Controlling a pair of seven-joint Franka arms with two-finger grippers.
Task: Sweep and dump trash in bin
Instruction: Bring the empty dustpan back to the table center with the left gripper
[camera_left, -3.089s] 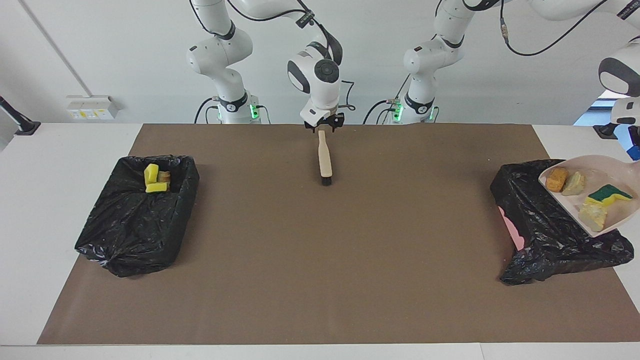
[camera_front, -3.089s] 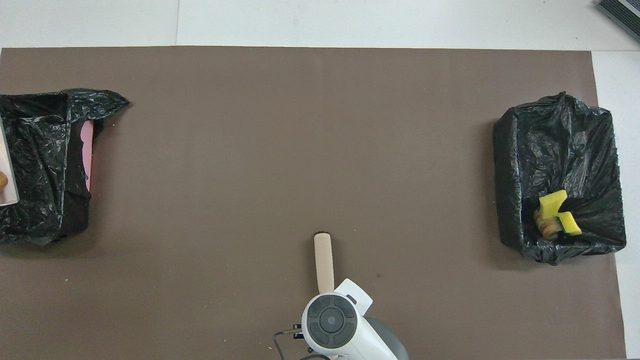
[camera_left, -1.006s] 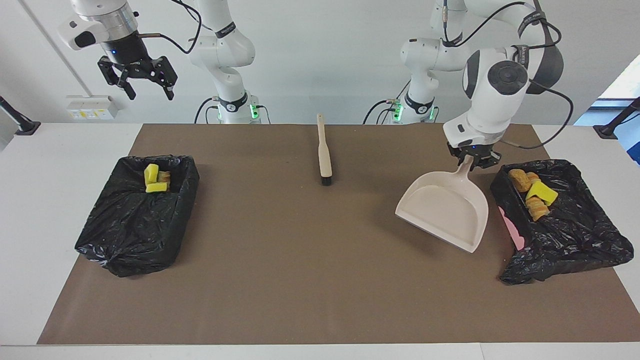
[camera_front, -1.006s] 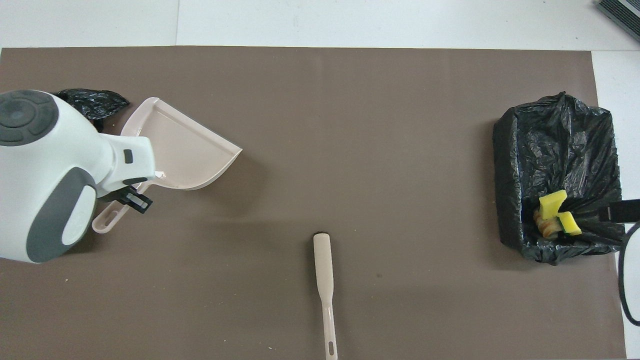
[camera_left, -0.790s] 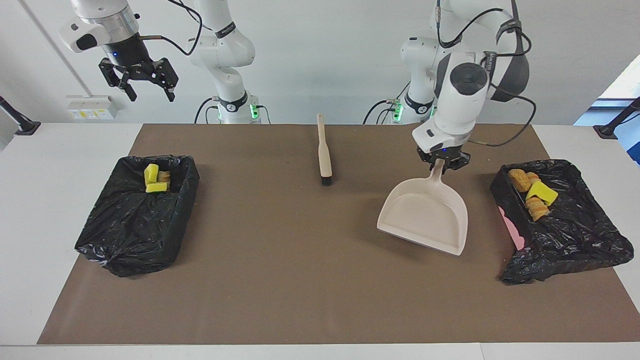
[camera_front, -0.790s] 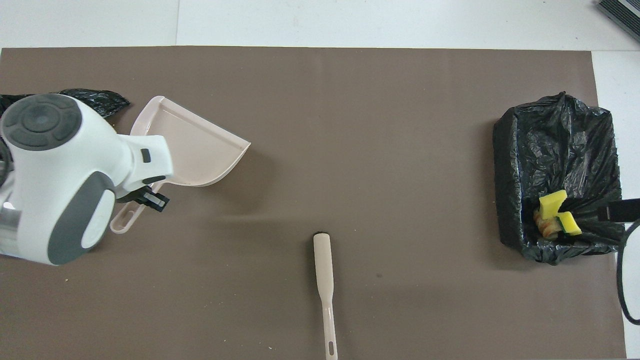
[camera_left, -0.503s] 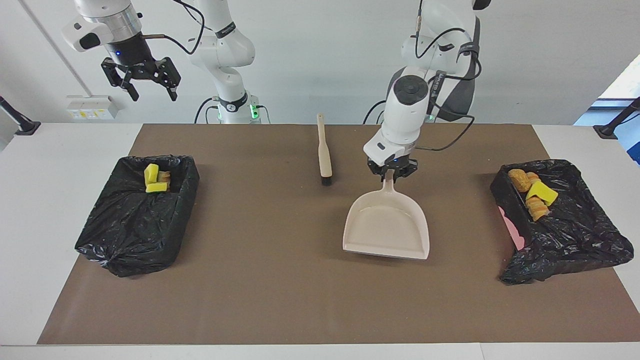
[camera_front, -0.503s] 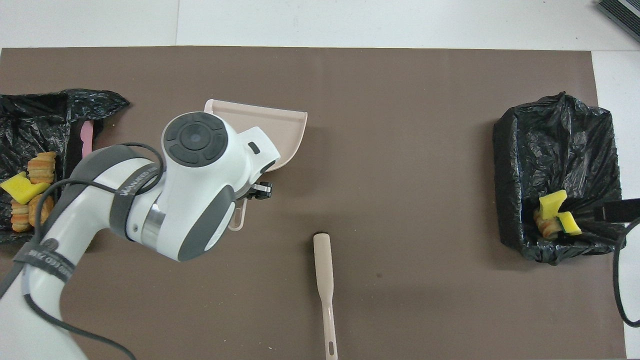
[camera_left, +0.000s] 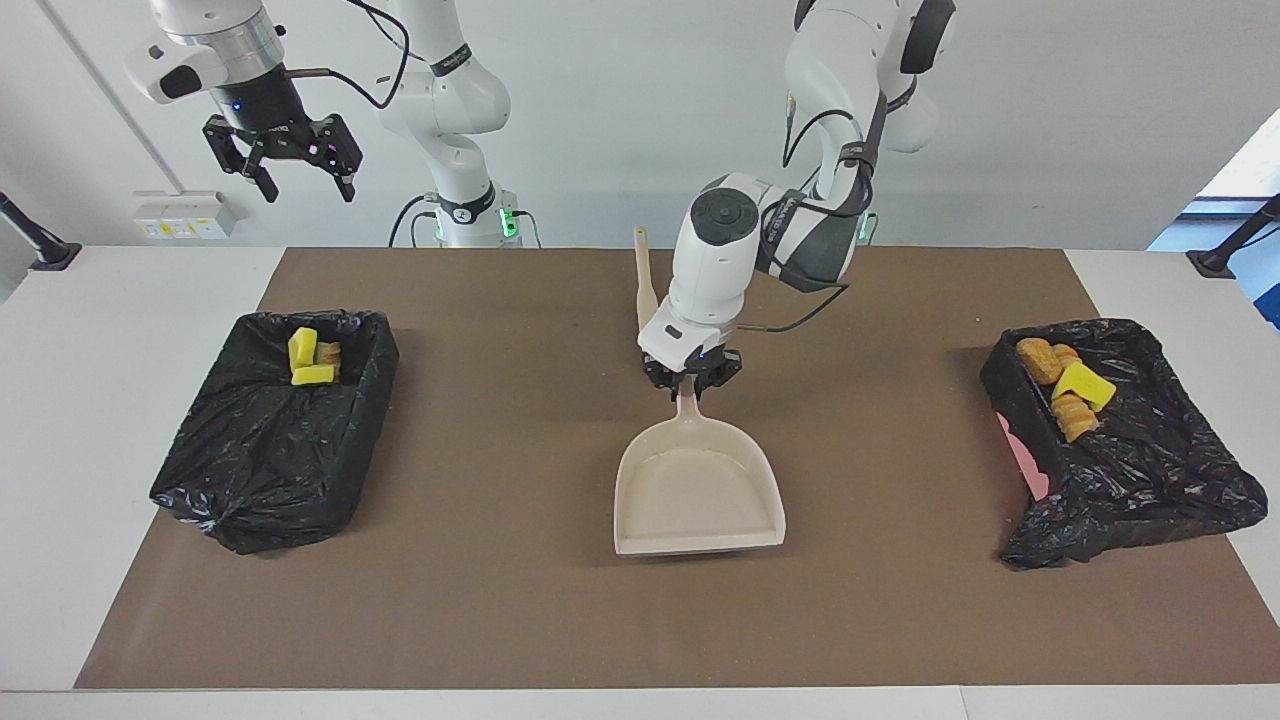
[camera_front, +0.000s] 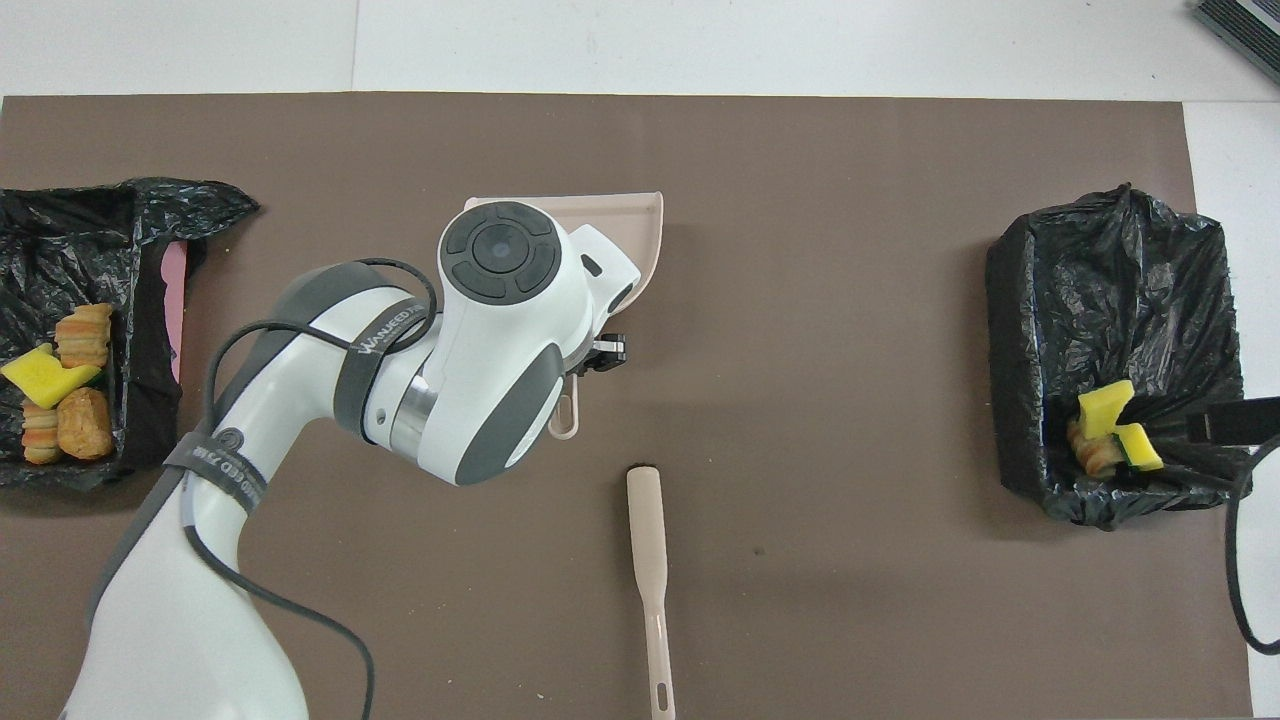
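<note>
Below my left end effector (camera_left: 691, 388), clamped on the dustpan (camera_left: 698, 487) handle: lower pan flat to counter (camera_left: 900, 620), then release. Right end effector (camera_left: 291, 157) open, idle.

A plain white wall (camera_left: 600, 120) rises by the white table (camera_left: 130, 300), a socket box (camera_left: 185, 213) mounted low

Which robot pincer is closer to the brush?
Left. The left pincer holds the dustpan right beside the brush; the right pincer hangs high over its own table end.
</note>
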